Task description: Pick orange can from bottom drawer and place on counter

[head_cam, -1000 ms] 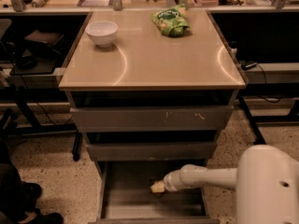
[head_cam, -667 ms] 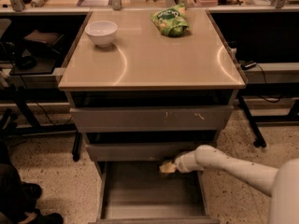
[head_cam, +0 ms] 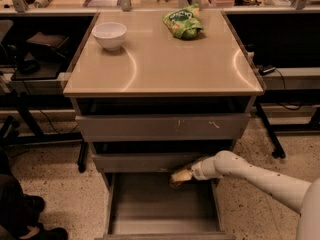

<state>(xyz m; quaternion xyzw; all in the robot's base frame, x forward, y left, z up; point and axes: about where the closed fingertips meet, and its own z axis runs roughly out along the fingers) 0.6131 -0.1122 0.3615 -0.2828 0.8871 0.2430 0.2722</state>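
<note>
1. As seen in the camera view, the gripper is placed over the back of the bottom drawer, its jaws apparently closed around the orange can.
2. The lifting-out step is judged to be in hand.
3. Next, a rise clear of the bottom drawer is called for, then a carry to the counter above it.

Pale end effector over grey bottom drawer

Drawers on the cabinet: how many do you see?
3: top drawer under the counter, middle drawer below it, bottom drawer pulled open with the hand above its rear.
</note>
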